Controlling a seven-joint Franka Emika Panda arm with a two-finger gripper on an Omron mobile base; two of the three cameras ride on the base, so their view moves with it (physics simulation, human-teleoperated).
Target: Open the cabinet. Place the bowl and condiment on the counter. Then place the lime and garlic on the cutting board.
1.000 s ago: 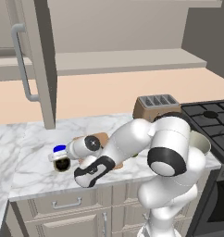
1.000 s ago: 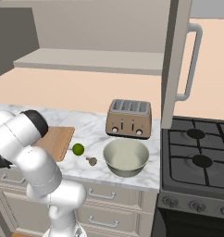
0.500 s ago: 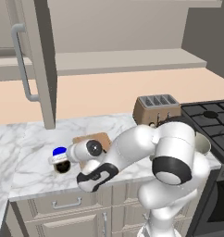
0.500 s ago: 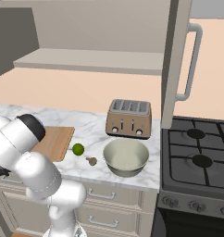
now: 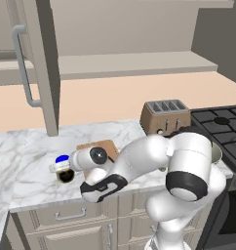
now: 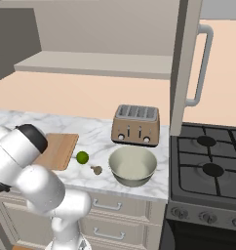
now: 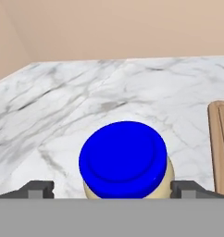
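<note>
The condiment (image 5: 64, 172), a small jar with a blue lid (image 7: 123, 155), stands upright on the marble counter (image 5: 22, 166), left of the cutting board (image 6: 59, 149). My gripper (image 7: 113, 190) is open, with one fingertip (image 7: 37, 189) on either side of the jar and a gap to it on one side only. In the left base view the gripper (image 5: 59, 168) sits low over the counter at the jar. The pale green bowl (image 6: 132, 165) rests on the counter in front of the toaster. The lime (image 6: 82, 157) and garlic (image 6: 96, 170) lie on the marble between board and bowl. The cabinet door (image 5: 39, 63) stands open.
A brown toaster (image 6: 136, 125) stands behind the bowl. A black gas stove (image 6: 207, 166) adjoins the counter on the right. The second open cabinet door (image 6: 188, 63) hangs above the stove's left edge. Drawer fronts (image 5: 71, 215) run below the counter.
The arm has sunk lower over the counter's front edge and its elbow has swung right. The jar has come down onto the counter, and the jaws have opened.
</note>
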